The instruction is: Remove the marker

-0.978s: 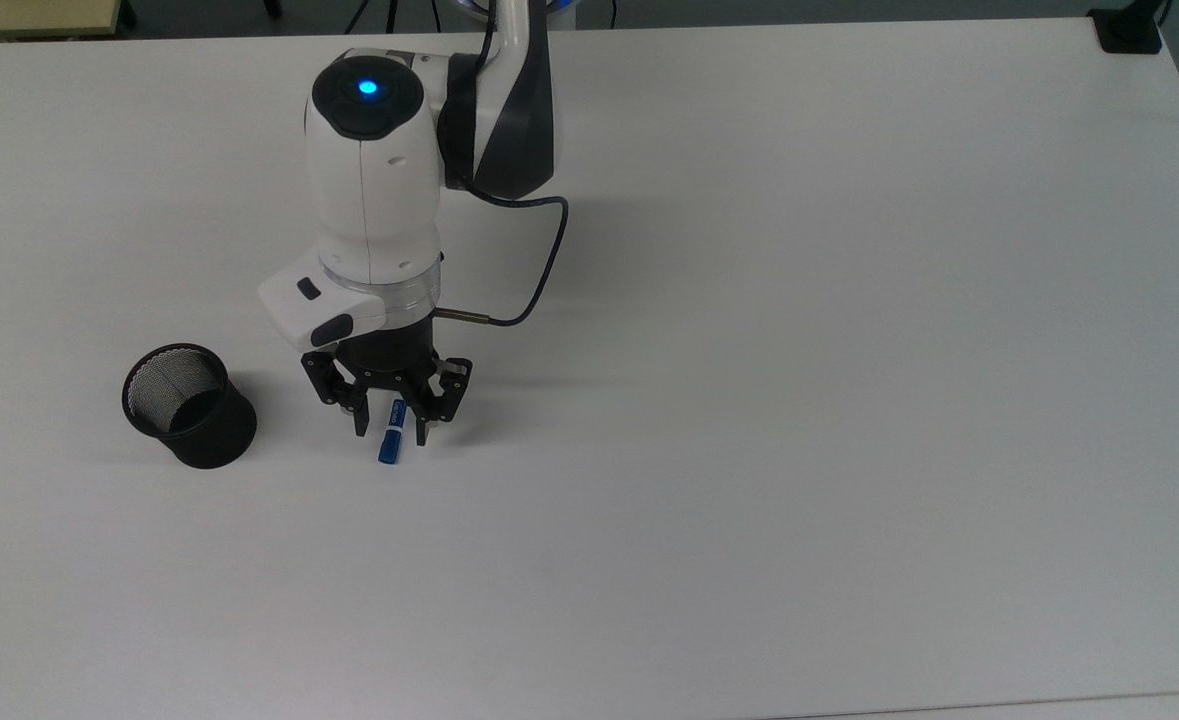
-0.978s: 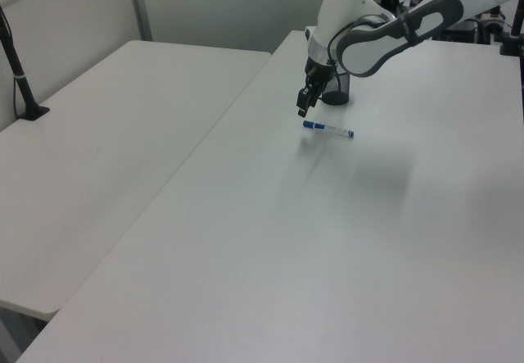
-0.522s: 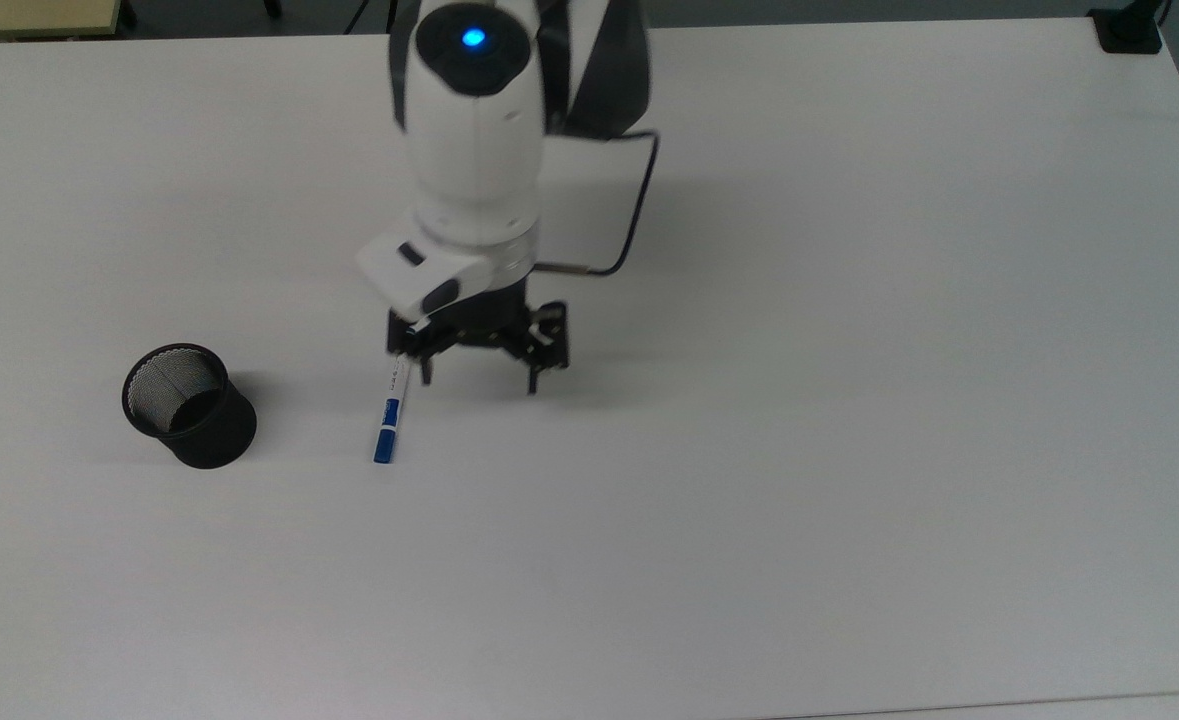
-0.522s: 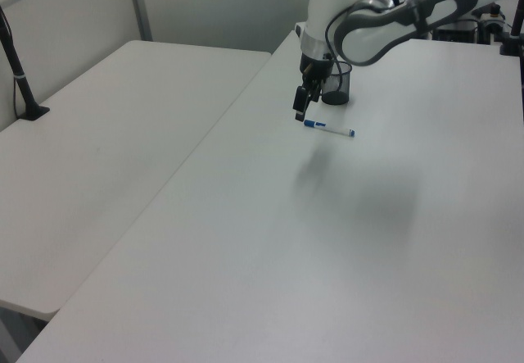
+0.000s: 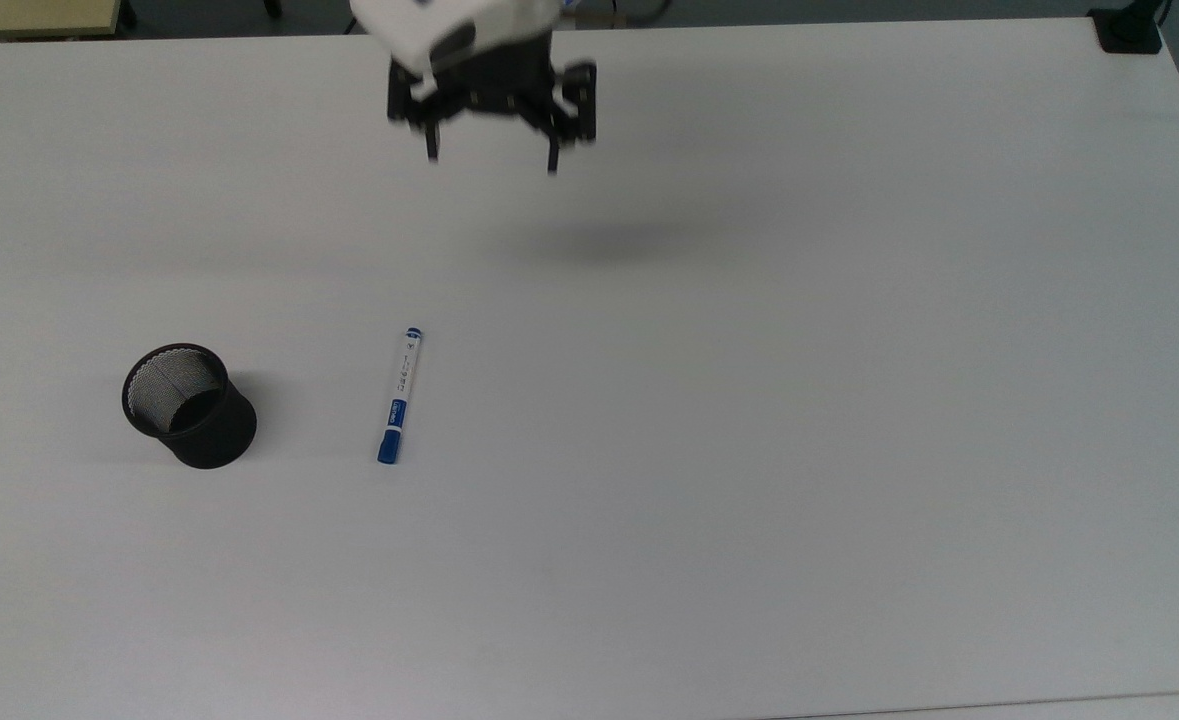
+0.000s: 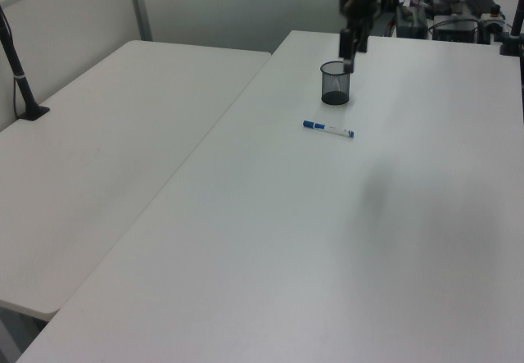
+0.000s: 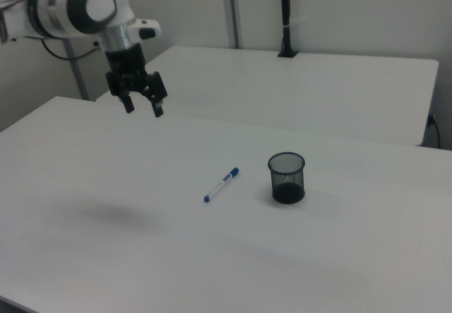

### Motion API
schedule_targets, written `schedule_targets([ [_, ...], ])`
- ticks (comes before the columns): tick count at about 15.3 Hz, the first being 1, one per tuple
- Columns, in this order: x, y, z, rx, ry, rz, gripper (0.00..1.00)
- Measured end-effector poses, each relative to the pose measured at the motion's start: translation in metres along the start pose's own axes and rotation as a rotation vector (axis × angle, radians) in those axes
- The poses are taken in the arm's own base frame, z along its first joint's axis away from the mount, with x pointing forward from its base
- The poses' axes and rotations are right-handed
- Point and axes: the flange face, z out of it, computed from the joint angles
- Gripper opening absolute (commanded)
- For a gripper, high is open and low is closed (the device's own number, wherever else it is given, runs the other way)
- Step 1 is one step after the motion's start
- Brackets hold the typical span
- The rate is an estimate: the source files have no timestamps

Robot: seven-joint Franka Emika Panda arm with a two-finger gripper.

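On the broad white tabletop [image 5: 849, 400], I read the job as done: my black two-finger gripper [image 5: 492, 150] hangs high, fingers spread wide and empty, well apart from everything. The black mesh cup [image 5: 189, 404] stands upright, with nothing in it as far as I can see. Just beside it lies the slim white-barrelled marker [image 5: 399, 395], flat, blue cap toward the top view's bottom.

Black mesh cup [image 5: 189, 405], matt white table [image 5: 849, 400]

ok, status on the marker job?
Pincer open, empty, high above the table. Marker lying flat on the table, outside the mesh cup, beside it. Nothing in the way.
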Motion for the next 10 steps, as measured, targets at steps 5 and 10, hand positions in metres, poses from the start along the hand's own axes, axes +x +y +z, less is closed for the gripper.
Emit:
schedule_targets([
  [5,-0.033,0.0,-0.033,0.008,-0.046,-0.007,1.0],
  [10,-0.033,0.006,-0.03,0.027,-0.056,0.006,1.0],
])
